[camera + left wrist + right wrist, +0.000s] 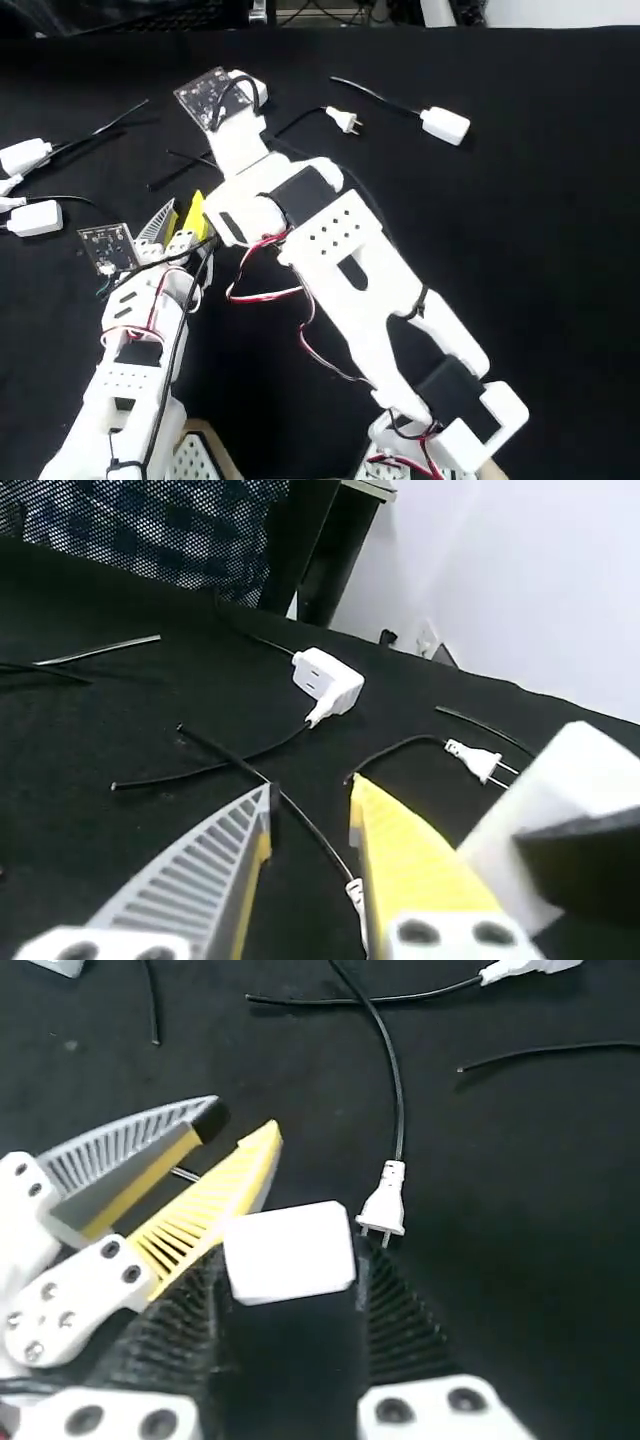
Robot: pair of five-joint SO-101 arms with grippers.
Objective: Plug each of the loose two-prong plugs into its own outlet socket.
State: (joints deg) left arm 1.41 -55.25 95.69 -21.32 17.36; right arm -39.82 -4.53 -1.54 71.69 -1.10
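I hold the right gripper (290, 1280) clenched on a white rectangular plastic socket block (290, 1245). Its black ribbed fingers (400, 1320) press on opposite faces, so the block sits square and, in my judgement, will not twist when a plug is pushed in. A white two-prong plug on a black lead (385, 1200) lies on the black cloth-covered table (540, 1260) just beside the block, prongs turned toward it. I cannot tell whether the prongs touch the block, and I judge them not yet seated. The left gripper (310, 795) is released: its grey ribbed finger (200, 875) and yellow ribbed finger (410, 870) stand apart with a thin black cord (300, 815) on the table beyond them. I read this stance as short of the cord, not yet placed to close on it and steer a plug. In the high view the yellow finger sits left of centre, tucked against the right arm, which keeps both tools at one work point. A second white two-prong plug (347, 122) lies at upper centre of that frame, with a white socket adapter (445, 125) to its right, apart from it and not mated.
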